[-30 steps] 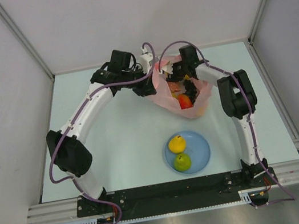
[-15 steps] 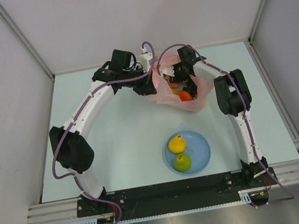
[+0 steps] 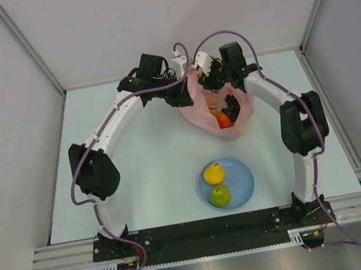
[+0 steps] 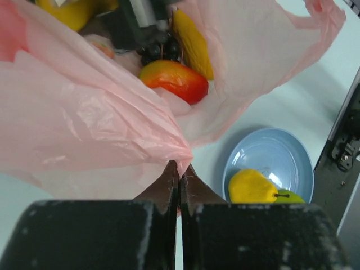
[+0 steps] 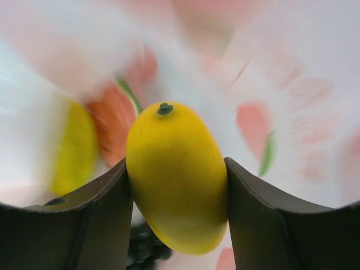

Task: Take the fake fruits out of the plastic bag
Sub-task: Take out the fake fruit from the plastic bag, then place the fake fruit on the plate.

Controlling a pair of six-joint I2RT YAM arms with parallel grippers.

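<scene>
right end effector (image 5: 176, 169) pinches mango (image 5: 177, 194), long axis stem-end outward | left end effector (image 4: 180, 174) pinches bag (image 4: 84, 124) rim | right end effector now farther out

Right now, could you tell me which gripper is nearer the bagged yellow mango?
Right: the right gripper clamps the yellow mango; the left gripper pinches the plastic bag's edge, apart.

Top external: high above and behind the arm bases, looking steeply down, far enough out for the whole table (image 3: 152, 175).
Left wrist: tight behind the left gripper (image 4: 180, 180), facing the pink plastic bag (image 4: 84, 129) with the blue plate (image 4: 270, 157) beyond.
Right wrist: right gripper (image 5: 177, 166) low in frame, nose-close to a yellow fruit (image 5: 177, 191), the rest blurred.
Shared: bag and plate show in both the top and left-wrist views.
</scene>
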